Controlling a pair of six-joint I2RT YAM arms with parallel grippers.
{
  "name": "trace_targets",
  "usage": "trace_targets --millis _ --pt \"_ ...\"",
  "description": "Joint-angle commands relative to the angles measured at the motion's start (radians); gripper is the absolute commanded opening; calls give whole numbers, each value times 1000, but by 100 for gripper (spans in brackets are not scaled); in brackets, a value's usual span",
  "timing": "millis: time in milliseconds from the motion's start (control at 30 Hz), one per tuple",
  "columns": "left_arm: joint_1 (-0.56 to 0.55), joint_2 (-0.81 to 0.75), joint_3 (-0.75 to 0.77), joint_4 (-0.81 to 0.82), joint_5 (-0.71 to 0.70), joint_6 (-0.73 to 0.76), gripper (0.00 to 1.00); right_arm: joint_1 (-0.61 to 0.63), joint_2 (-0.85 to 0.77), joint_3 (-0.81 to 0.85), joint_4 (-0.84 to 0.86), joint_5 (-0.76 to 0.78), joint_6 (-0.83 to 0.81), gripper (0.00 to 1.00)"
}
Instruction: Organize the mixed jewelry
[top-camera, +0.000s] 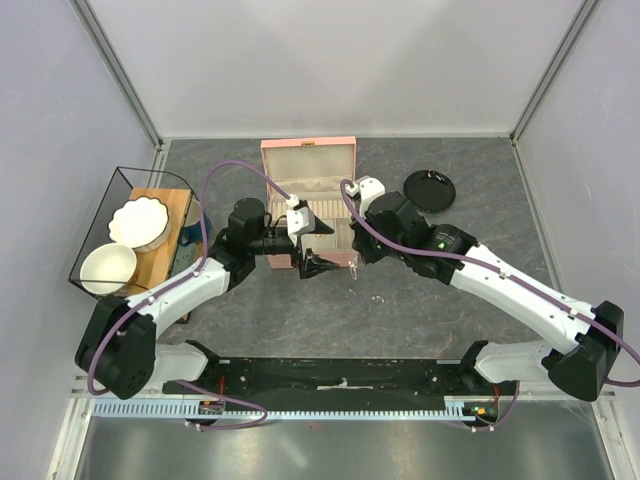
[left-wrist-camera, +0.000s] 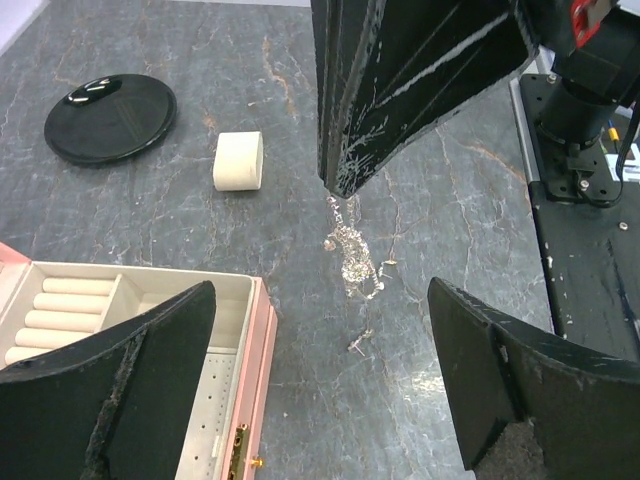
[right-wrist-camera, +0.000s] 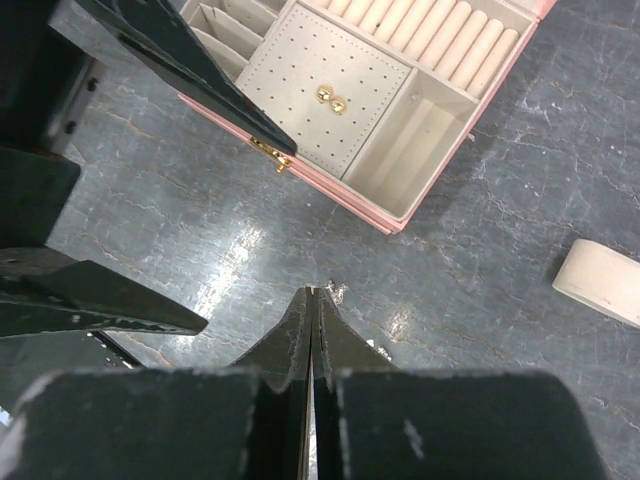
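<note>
Left fingers (left-wrist-camera: 130, 380) released wide, right fingers (left-wrist-camera: 400, 90) clenched, tip at chain (left-wrist-camera: 350, 255), clear only from left wrist

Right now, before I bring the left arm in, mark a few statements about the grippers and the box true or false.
1. The right gripper is shut on the tangled chain. True.
2. The left gripper is shut. False: its jaws stand wide open and empty.
3. Two gold studs sit inside the pink box. True.
4. The black disc lies inside the box. False: it lies on the table, apart from the box.
</note>
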Motion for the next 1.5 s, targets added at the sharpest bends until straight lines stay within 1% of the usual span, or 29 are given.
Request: trace_targets --millis 0,100,300,333,400,633,933,1300,1467 --pt "-8 22 -19 131 59 81 94 15 7 56 34 -12 -13 0" --pt "-10 31 -21 162 69 83 93 25 9 56 34 -12 -15 0" --pt "-13 54 -18 174 103 87 88 41 6 55 34 -3 -16 0" --pt "-13 56 -16 174 108 84 86 42 6 53 34 -1 -18 0" --pt "-13 65 -13 168 120 87 83 47 4 55 34 2 -19 0" --pt "-17 100 2 163 149 98 76 55 3 53 33 7 -21 0" --pt "-25 126 8 163 151 100 68 64 1 47 33 16 -21 0" --pt "-39 146 24 156 157 97 62 76 0 47 33 20 -21 0" --pt "-39 148 28 139 158 106 57 78 -7 46 33 25 -21 0"
